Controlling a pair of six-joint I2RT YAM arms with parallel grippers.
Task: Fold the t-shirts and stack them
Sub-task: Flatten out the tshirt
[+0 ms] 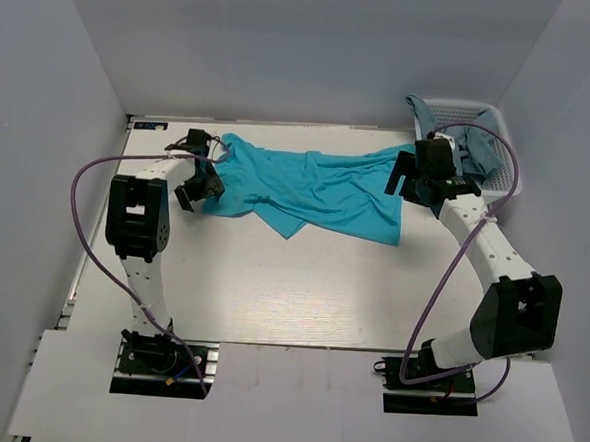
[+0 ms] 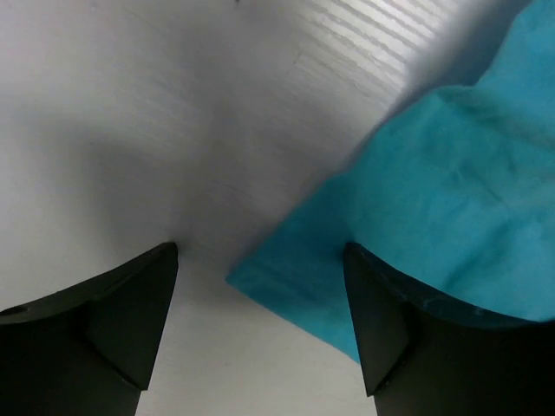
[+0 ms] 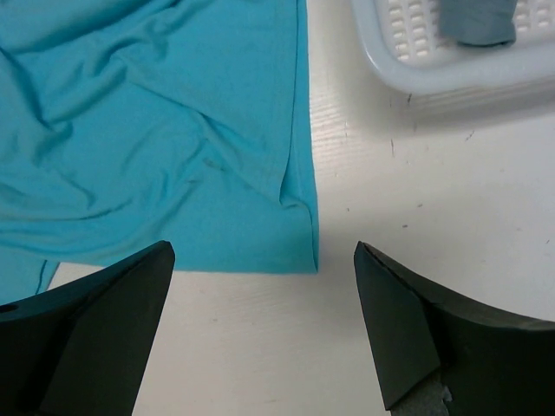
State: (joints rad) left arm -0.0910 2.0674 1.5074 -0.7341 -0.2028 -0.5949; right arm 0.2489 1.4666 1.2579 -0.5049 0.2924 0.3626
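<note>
A bright turquoise t-shirt (image 1: pixel 317 187) lies crumpled and spread across the far half of the table. My left gripper (image 1: pixel 199 190) is open and low at the shirt's left end. In the left wrist view a shirt corner (image 2: pixel 286 286) lies between the open fingers of that gripper (image 2: pixel 260 251), and the right finger (image 2: pixel 381 329) rests at the cloth. My right gripper (image 1: pixel 403 178) is open above the shirt's right end. In the right wrist view the shirt's hem corner (image 3: pixel 295 243) lies just ahead of that gripper (image 3: pixel 264 251). Grey-blue shirts (image 1: pixel 480 147) lie in the basket.
A white plastic lattice basket (image 1: pixel 452 107) stands at the far right corner of the table, and its rim shows in the right wrist view (image 3: pixel 416 78) with grey-blue cloth (image 3: pixel 477 22) inside. White walls enclose the table on three sides. Purple cables loop from both arms.
</note>
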